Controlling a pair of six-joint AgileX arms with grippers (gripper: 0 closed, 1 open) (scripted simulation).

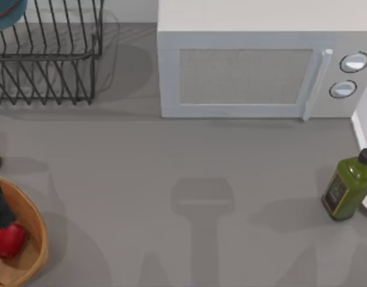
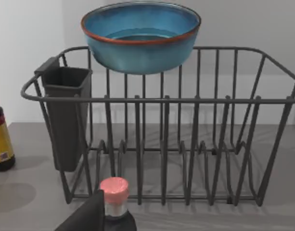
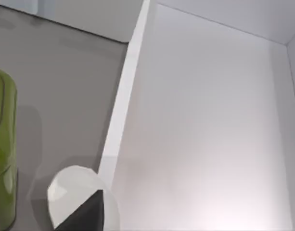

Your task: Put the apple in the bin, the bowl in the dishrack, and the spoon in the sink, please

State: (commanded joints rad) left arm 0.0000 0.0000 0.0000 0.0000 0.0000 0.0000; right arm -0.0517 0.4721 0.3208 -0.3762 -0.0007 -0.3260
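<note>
Apple (image 1: 8, 239): you see it inside the bin (image 1: 38, 230), counter's left edge;
Bowl (image 2: 141, 34): perched on the dishrack (image 2: 161, 144) rim;
Tools: grip state, you cannot tell.

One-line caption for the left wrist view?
Blue bowl resting on the black wire dishrack's top rim, pink-capped bottle in the foreground.

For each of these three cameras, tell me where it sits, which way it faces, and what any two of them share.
Top view: above the table, looking down on the microwave, dishrack, green bottle, and the bin holding the apple; a dark arm part reaches over the bin.
Left wrist view: on the left arm, low, facing the dishrack with the bowl on its far rim; a dark claw part shows.
Right wrist view: on the right arm, looking down at the sink; a dark claw part shows.
Shared: top and left wrist views show the dishrack and bowl; top and right wrist views show the green bottle.
</note>
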